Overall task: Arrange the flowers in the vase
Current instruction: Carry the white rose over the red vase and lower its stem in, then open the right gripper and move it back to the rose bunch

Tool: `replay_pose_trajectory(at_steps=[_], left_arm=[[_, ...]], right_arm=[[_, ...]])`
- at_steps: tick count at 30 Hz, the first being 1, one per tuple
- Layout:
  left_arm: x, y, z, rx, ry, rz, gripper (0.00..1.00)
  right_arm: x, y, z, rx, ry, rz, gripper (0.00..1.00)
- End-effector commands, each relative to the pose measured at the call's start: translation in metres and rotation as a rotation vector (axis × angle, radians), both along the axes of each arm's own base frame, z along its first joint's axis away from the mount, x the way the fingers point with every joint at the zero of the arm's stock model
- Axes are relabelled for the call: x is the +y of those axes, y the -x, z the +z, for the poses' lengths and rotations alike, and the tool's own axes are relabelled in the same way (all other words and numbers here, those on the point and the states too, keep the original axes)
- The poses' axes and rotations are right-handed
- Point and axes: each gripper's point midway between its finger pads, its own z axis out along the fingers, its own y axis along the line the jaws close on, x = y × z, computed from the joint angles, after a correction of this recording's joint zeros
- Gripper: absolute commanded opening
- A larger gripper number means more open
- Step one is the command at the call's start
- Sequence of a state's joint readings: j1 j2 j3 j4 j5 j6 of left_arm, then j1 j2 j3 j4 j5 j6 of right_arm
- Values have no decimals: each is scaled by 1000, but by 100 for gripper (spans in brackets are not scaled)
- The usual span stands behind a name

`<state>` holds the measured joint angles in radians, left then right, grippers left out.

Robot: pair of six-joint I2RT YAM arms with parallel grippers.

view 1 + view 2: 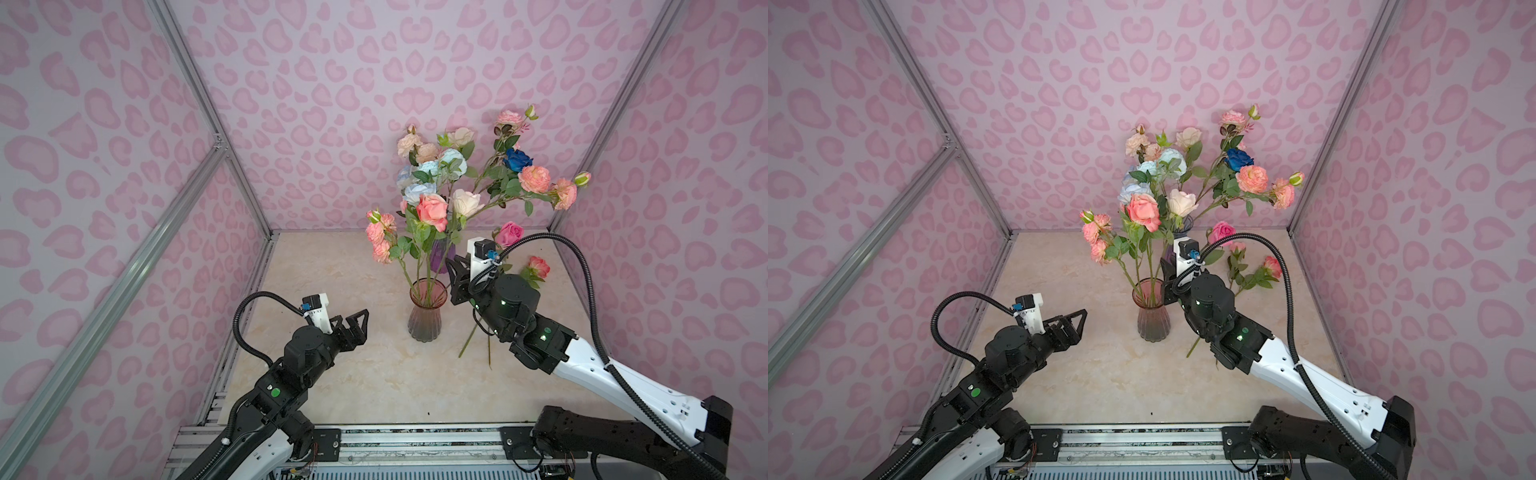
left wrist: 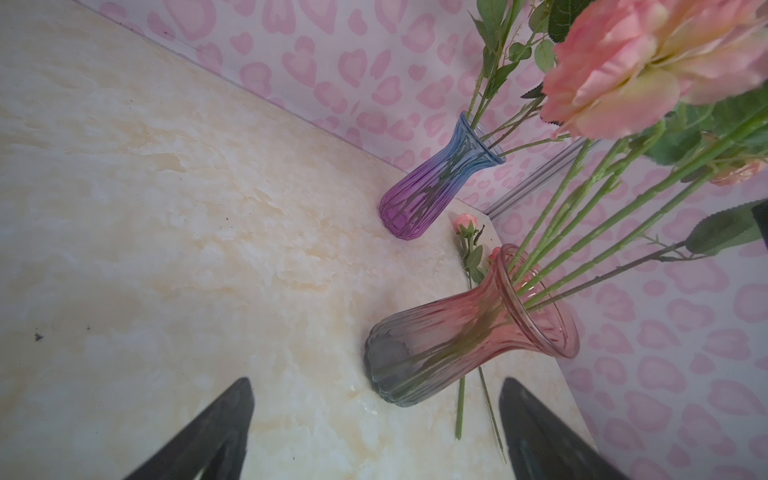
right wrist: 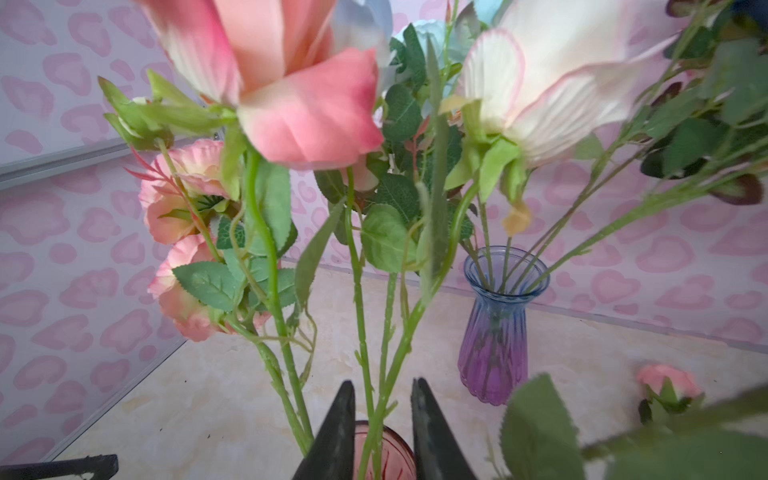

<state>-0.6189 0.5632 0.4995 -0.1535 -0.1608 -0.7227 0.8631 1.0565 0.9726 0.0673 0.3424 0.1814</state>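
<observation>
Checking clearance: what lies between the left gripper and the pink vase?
Only bare tabletop lies between left gripper and pink vase, in both top views.

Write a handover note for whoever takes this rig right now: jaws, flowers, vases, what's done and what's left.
Left gripper: jaws wide open, empty, hovering left of the pink vase.
Right gripper: jaws slightly parted around stems at that vase's mouth, not clamping.
Done: several flowers stand in the pink vase, including a pink rose. More fill the purple vase behind it.
Left: loose flowers lie on the table right of the pink vase, their stems partly under the right arm. They need picking up and placing.
</observation>
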Motion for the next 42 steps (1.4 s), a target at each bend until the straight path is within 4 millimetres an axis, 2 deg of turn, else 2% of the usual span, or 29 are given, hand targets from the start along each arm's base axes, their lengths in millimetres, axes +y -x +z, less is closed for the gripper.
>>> replay_pose_trajectory(at_steps=[1, 8, 12, 15, 20, 24, 28, 32, 36, 39, 42], left_arm=[[-3, -5, 10, -36, 25, 3, 93], [-16, -14, 16, -35, 30, -31, 93], [-18, -14, 15, -34, 35, -38, 93], [-18, -13, 12, -33, 41, -38, 93], [-21, -14, 7, -23, 52, -48, 93], [-31, -13, -12, 39, 96, -78, 92], [-43, -11, -35, 104, 130, -118, 91], [-48, -12, -48, 149, 141, -128, 91], [-52, -12, -56, 182, 119, -149, 91], [-49, -11, -59, 181, 112, -133, 91], [-44, -11, -56, 162, 112, -118, 91]], right_arm=[[-16, 7, -15, 31, 44, -37, 28], [-57, 28, -18, 38, 43, -109, 28], [-98, 33, -22, 44, 17, -233, 27], [-135, 22, -51, 98, -9, -336, 27], [-188, -6, -114, 262, -214, -440, 28], [-221, -33, -170, 455, -226, -557, 28], [-231, -63, -219, 689, -172, -608, 26], [-241, -94, -256, 838, -190, -655, 25], [-250, -114, -295, 952, -256, -714, 31], [-247, -125, -315, 991, -274, -711, 34], [-245, -134, -322, 995, -280, -707, 35]])
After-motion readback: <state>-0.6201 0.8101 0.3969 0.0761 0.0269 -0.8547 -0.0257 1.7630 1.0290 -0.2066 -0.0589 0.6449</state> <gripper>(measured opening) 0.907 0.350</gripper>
